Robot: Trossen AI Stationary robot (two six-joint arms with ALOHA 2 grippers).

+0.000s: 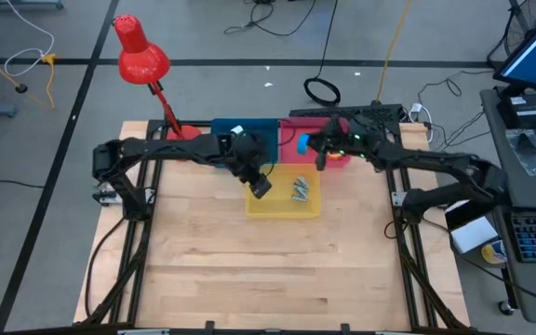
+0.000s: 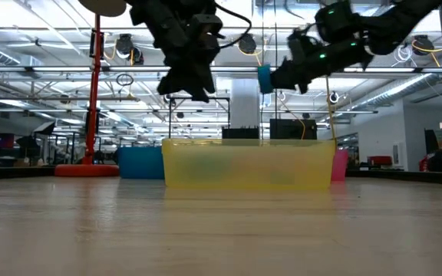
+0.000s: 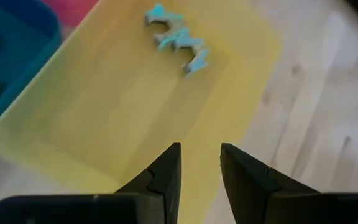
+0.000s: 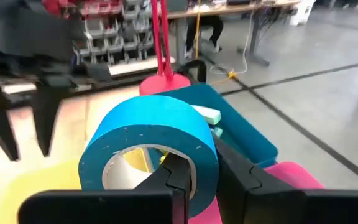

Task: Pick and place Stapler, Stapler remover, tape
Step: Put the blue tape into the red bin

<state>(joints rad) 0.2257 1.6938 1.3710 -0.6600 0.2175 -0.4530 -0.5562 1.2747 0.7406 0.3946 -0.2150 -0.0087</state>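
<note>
Right gripper (image 4: 201, 171) is clamped through the blue tape roll (image 4: 151, 146), one finger inside the ring, carrying it in the air above the pink bin (image 1: 310, 140) at the table's far edge. That bin lies straight below, so the right arm is nearer. Left gripper (image 3: 201, 165) hangs slightly parted and empty over the yellow bin (image 3: 92, 118), where staple removers (image 3: 176, 40) lie. Only the low view shows the roll well clear of the bins.
</note>
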